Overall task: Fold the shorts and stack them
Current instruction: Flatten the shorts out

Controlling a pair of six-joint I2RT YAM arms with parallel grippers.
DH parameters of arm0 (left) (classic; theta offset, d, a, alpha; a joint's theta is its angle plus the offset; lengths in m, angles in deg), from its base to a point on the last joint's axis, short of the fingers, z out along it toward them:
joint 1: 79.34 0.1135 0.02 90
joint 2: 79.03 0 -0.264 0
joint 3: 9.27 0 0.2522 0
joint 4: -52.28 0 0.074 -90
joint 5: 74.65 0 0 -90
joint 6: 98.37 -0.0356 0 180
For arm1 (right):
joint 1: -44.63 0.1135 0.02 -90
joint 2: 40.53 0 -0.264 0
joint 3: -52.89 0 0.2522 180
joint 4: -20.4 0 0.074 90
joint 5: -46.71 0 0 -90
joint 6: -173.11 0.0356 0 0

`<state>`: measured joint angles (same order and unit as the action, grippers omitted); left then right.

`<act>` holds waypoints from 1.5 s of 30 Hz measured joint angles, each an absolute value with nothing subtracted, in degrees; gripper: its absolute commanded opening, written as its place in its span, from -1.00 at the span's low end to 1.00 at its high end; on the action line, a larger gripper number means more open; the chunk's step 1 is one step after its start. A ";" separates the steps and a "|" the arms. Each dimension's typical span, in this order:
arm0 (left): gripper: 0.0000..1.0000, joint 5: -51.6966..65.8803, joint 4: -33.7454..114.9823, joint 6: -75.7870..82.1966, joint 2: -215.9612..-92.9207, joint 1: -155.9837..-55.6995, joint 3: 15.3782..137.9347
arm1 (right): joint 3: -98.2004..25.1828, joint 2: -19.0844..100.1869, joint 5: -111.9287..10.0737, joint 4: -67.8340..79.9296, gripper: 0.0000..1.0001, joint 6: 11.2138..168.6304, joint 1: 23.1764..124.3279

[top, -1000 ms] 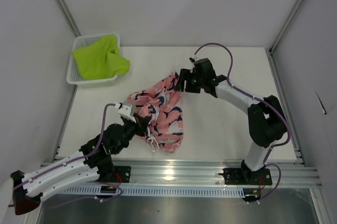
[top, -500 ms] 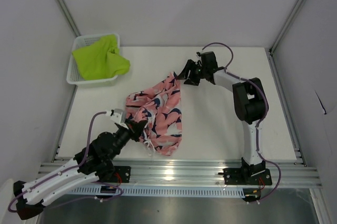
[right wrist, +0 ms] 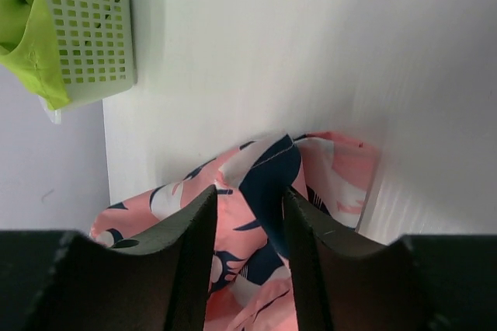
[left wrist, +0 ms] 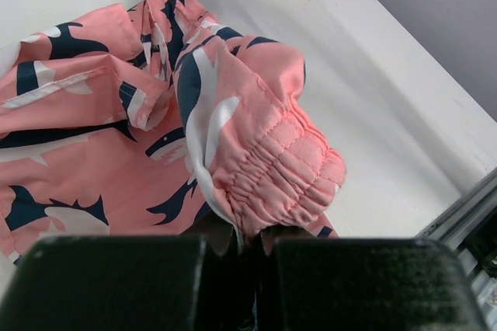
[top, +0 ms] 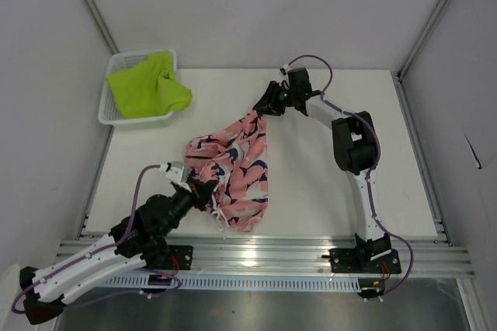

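Clamping the pink shorts (top: 237, 164) with my left gripper (top: 203, 187): the jaws are together on the gathered elastic waistband (left wrist: 279, 168), which bunches up right in front of my left wrist camera. That end of the cloth is at the near left of the heap.

My right gripper (top: 268, 104) is reaching to the far tip of the same shorts. Its fingers (right wrist: 194, 238) stand apart, with a navy-and-pink hem showing in the gap between them. I can't tell whether the pads touch the cloth.

The pink shorts are crumpled, not folded. They lie mid-table (top: 326, 191), strung out between my two grippers: far tip at the right one, near left edge at the left one. A bigger lump sags toward the near edge, and a white cord (top: 223, 216) trails out of it there.

The green shorts (top: 144, 82) are in the basket (top: 136, 119) at the far left corner of the table. They are bunched, and one flap hangs over the right rim. They sit well apart from the pink pair.

My left arm lies low along the near left. My right arm is stretched far out toward the back of the table.
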<state>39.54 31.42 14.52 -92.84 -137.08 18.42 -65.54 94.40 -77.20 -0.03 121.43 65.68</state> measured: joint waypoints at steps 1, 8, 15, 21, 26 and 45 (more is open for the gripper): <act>-1.00 39.34 31.25 14.50 -92.77 -137.08 18.49 | -66.59 95.02 -77.20 -0.38 -0.23 121.37 65.73; -1.00 37.99 28.82 13.60 -90.37 -137.08 20.61 | -74.87 98.64 -76.04 -6.13 -0.25 118.70 66.60; -1.00 37.35 26.79 13.60 -87.90 -137.08 21.66 | -77.27 99.89 -75.71 -8.71 -1.00 116.45 67.41; -1.00 37.64 25.63 13.60 -86.37 -137.08 22.42 | -75.22 99.23 -75.62 -8.54 -1.00 116.63 66.43; -1.00 38.99 26.20 13.49 -86.02 -137.08 24.32 | -61.95 90.10 -75.49 -6.59 -1.00 118.83 61.51; -1.00 48.17 37.59 11.61 -93.69 -137.08 22.11 | -6.98 45.07 -64.70 1.93 -0.07 122.77 55.56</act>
<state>48.17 37.59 11.61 -93.69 -137.08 22.11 -6.98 45.07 -64.70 1.93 122.77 55.56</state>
